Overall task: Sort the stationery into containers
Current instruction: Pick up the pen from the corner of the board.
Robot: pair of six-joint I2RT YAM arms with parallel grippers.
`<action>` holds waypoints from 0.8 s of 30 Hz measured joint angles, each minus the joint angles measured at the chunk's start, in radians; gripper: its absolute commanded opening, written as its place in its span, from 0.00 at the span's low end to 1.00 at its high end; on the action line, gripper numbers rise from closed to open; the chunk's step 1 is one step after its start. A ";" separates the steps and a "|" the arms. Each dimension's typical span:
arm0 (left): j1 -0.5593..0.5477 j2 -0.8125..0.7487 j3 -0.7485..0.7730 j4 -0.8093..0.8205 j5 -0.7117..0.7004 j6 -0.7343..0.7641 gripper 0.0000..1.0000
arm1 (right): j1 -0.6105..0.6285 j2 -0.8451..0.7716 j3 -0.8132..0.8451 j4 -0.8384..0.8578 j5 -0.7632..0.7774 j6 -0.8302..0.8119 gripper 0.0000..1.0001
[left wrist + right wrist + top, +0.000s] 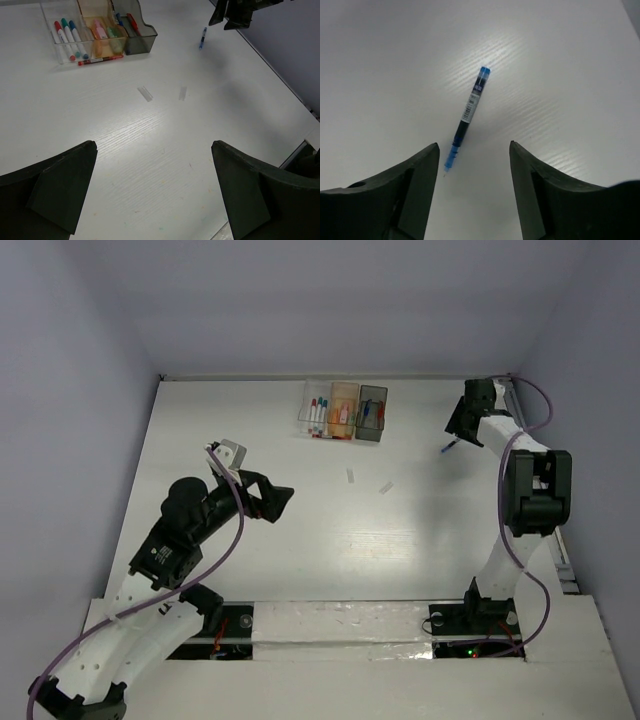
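Observation:
Three containers stand in a row at the back: clear (316,408) (62,30) with markers, orange (343,410) (102,31) with pink and green items, dark grey (371,412) (139,35) with pens. A red pen (330,436) (100,60) lies in front of them. Two flat, clear strips of tape lie mid-table. A blue pen (469,112) (449,447) lies on the table at the far right. My right gripper (474,146) (456,432) hovers open over its near end, touching nothing. My left gripper (154,147) (281,506) is wide open and empty over the left-middle.
The table's right edge (295,100) runs close beside the blue pen and the right arm. Purple cables loop along both arms. White walls close the table on the left, back and right.

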 measured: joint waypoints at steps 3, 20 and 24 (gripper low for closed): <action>-0.002 -0.002 0.000 0.000 -0.002 0.000 0.99 | 0.001 0.066 0.034 -0.039 -0.008 -0.014 0.66; -0.017 0.000 0.000 0.000 -0.010 0.000 0.99 | 0.001 0.280 0.237 -0.164 -0.099 -0.053 0.00; -0.017 0.008 0.000 0.001 -0.010 0.000 0.99 | 0.001 0.269 0.217 -0.140 -0.146 -0.093 0.00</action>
